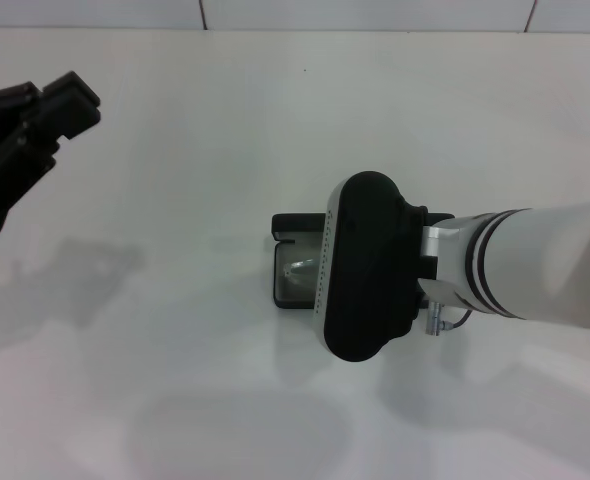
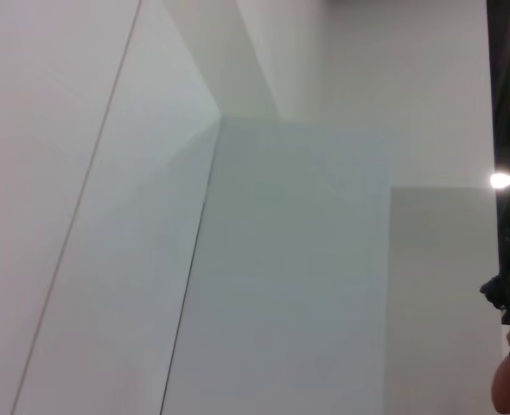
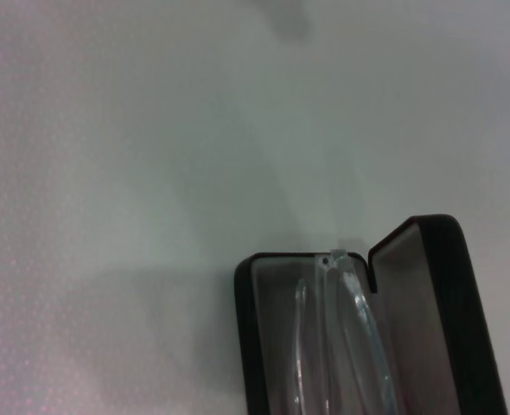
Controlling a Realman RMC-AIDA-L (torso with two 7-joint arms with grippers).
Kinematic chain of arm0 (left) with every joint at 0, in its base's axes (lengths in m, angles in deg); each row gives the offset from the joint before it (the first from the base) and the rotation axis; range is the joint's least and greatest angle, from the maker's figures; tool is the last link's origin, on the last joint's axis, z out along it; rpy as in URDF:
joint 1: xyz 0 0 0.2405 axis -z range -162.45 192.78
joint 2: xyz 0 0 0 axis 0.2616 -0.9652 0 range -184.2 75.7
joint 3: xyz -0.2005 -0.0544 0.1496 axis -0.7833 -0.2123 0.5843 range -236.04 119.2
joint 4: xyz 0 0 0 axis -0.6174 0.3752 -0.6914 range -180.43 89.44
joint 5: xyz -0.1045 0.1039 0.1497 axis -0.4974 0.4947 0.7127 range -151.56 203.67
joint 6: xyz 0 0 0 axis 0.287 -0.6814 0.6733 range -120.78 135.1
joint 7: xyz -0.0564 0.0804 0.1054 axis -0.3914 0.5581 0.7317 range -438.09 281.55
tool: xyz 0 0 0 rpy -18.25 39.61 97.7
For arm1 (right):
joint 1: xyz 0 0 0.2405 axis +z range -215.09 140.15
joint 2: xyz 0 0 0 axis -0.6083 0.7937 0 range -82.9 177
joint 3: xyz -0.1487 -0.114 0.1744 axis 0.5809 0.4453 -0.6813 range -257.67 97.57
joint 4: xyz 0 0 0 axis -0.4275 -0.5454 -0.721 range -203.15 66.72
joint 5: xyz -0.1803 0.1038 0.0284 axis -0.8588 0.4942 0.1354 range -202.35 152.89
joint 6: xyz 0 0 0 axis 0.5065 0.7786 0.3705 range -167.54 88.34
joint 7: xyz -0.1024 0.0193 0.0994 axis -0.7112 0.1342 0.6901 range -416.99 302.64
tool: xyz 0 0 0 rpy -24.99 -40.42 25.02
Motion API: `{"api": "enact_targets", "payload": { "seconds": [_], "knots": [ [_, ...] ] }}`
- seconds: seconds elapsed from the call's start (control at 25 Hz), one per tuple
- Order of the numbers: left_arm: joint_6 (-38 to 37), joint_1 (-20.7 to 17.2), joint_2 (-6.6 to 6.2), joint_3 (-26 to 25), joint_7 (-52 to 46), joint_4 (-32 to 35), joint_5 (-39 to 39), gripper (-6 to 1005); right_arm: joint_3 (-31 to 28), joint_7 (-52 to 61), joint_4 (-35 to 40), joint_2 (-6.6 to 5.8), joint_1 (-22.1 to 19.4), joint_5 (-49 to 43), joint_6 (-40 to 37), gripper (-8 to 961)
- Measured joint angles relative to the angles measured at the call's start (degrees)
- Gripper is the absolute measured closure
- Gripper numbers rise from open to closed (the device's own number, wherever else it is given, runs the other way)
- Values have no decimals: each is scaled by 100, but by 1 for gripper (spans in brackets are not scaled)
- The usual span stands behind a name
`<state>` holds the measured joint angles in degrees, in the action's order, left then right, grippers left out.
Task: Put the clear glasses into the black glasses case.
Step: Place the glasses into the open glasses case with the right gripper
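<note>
The case (image 1: 293, 262) lies open near the middle of the white worktop (image 1: 195, 150), and the glasses (image 3: 352, 341) sit inside its grey-lined tray, the lid standing up alongside them. The right arm's black wrist housing hangs directly over the case, hiding the right hand, so I cannot tell whether it is apart or together. The left hand (image 1: 70, 105) is raised well off to the left, its fingers looking close together.

No readable text, label or number anywhere; black glasses case (image 3: 436, 285) shows no legible lettering.
</note>
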<state>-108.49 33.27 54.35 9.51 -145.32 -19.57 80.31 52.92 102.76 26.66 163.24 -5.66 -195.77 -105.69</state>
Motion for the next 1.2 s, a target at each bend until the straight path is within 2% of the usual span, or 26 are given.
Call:
{"api": "enact_targets", "payload": {
  "seconds": [1.2],
  "knots": [
    [-17, -79, 56, -132, -34, -17, -29, 916, -28, -84, 6, 0, 5, -10, -107, 785]
  ]
}}
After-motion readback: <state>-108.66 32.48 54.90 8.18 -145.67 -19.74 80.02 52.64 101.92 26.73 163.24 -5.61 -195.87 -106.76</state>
